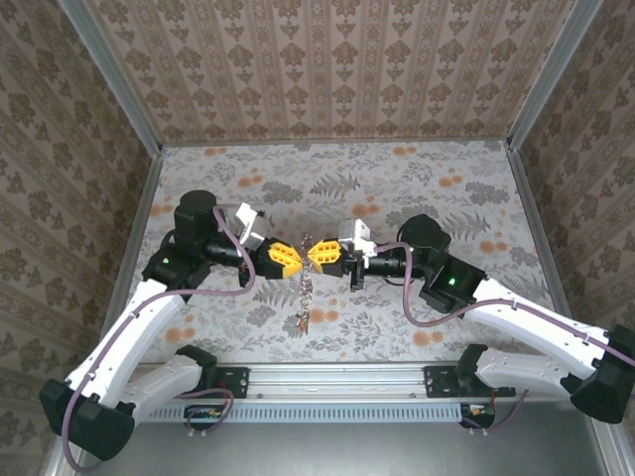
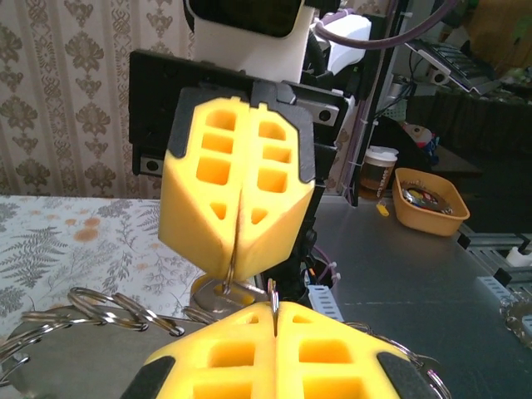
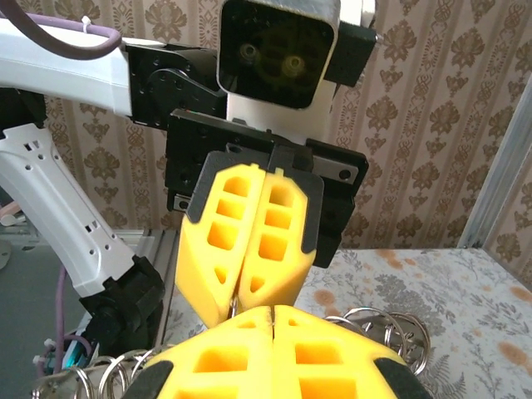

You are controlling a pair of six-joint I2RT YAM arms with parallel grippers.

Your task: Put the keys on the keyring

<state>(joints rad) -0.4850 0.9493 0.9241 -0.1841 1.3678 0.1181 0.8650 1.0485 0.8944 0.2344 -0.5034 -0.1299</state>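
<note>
Meeting tip to tip above the middle of the flowered table, the left pincer and the right pincer were both closed, each with no gap showing along its yellow seam. In the left wrist view a thin grey wire of the keyring stood up out of the left pincer's seam, nipped there. Just beside it, the right pincer's tip was clamped on another thin metal edge. This edge ran down to a round silver piece with a hole, which looked like the head of one of the keys. Whether that edge was more of the same ring or the key itself could not be told for sure. Several wire loops curved out low beside the left pincer, close to its fingers.

From above, the chain trailed from the point where the two tips met toward the near edge of the table. It ended in a small pale piece, too small to make out. Both arms reached inward from their bases, the pincers level with each other.
</note>
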